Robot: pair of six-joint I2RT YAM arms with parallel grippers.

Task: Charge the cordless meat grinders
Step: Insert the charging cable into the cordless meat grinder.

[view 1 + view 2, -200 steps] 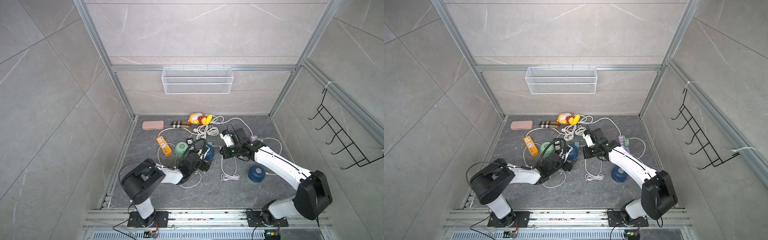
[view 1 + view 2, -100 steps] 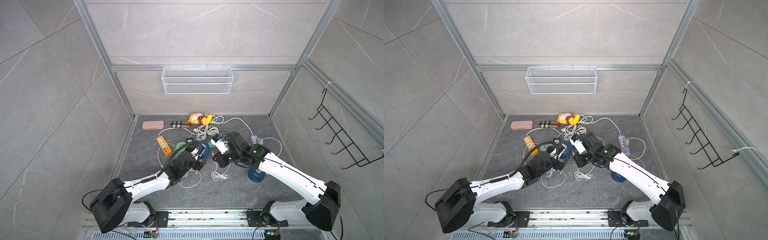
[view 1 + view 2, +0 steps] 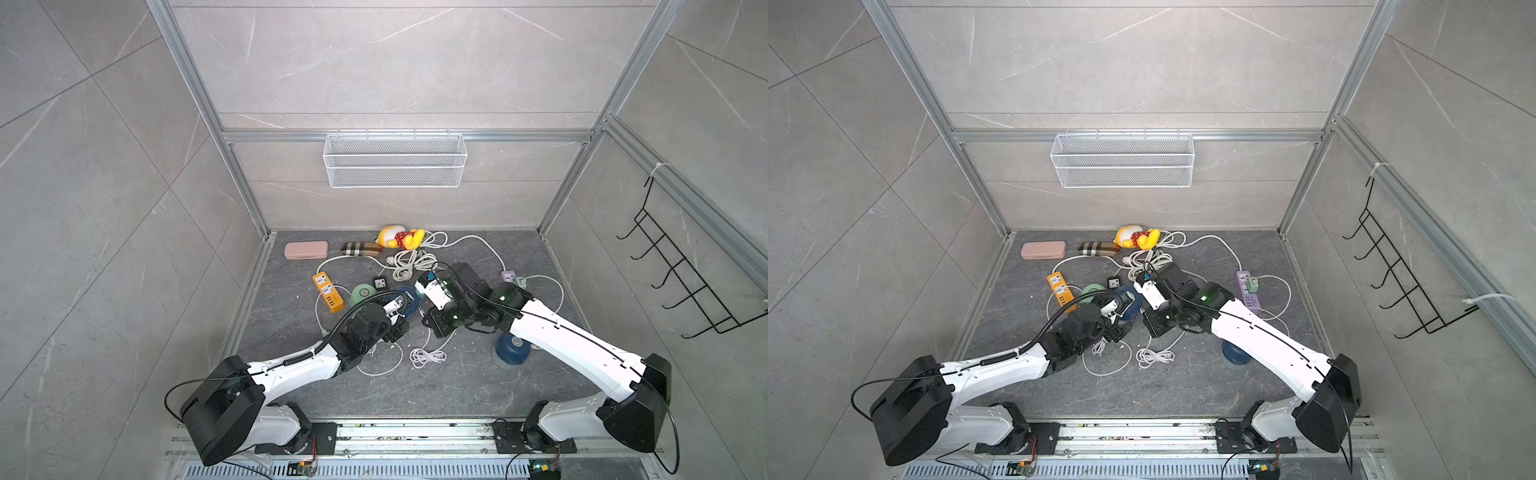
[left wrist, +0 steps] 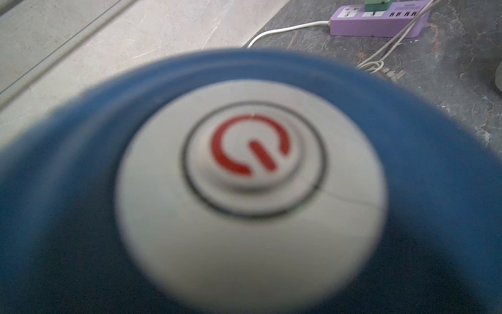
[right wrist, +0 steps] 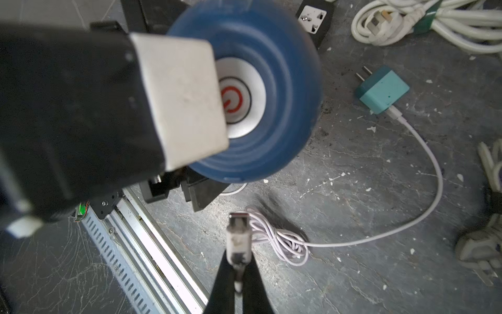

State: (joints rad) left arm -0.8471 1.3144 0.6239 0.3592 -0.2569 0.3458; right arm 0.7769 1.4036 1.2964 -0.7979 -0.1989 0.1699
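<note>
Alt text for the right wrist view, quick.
The right gripper is shut on a white cable connector above the dark floor. Ahead, a pad of the left gripper lies against a dark blue grinder; a teal plug adapter lies nearby.

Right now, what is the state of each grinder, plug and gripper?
Left gripper, closed around a dark blue grinder.
Right gripper, shut on the white cable connector.
Second dark blue grinder, upright on the floor, not gripped.
Mint green grinder, upright on the floor, not gripped.
Teal adapter, lying unplugged, cable attached.
Green adapter, plugged into the purple power strip.
</note>
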